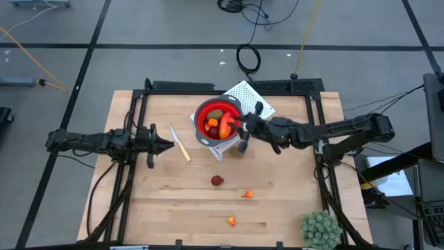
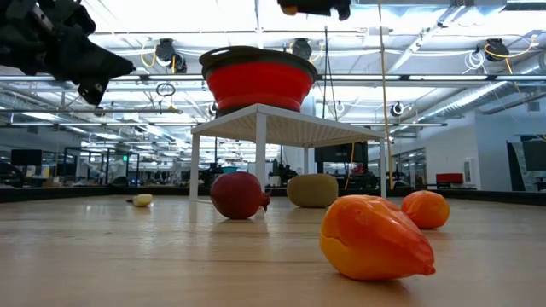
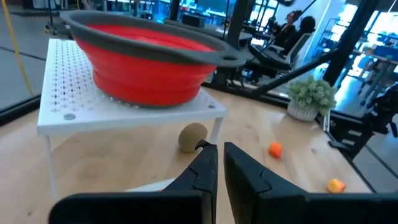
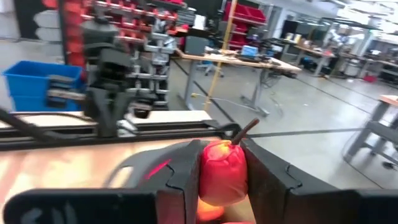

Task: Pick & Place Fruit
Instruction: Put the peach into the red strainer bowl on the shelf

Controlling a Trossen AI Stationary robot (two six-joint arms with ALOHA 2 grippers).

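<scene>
Here the red collapsible bowl with a grey rim sits on a white perforated rack and holds several orange and olive pieces. The right gripper, at the bowl's rim, is clenched on a red toy fruit with a stem. On the wooden table lie one dark red ball, two orange bits and one olive-brown oval under the rack. The left gripper, nearly closed and empty, waits beside a cream-handled knife.

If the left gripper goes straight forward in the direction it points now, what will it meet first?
Probably the red bowl or the white perforated stand that carries it. The left gripper points at them with nothing between, though depth is hard to judge.
</scene>
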